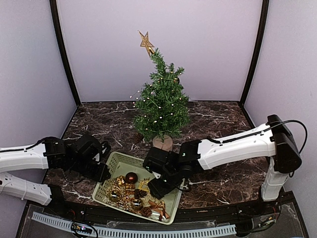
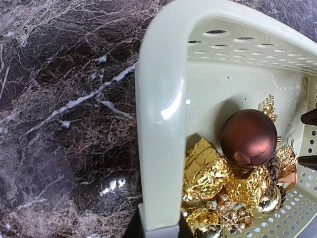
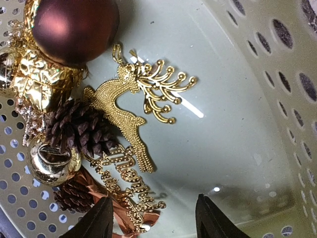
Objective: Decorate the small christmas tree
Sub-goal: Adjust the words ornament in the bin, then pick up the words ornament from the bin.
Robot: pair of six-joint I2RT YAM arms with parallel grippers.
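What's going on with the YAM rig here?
The left pincer looks clamped on the rim of the green basket, apparently steadying it. The right pincer is open and empty. It sits down inside the basket, just above a gold reindeer, a pine cone and a brown ball. The small christmas tree stands behind the basket with a gold star on top. Nothing is being carried to it right now.
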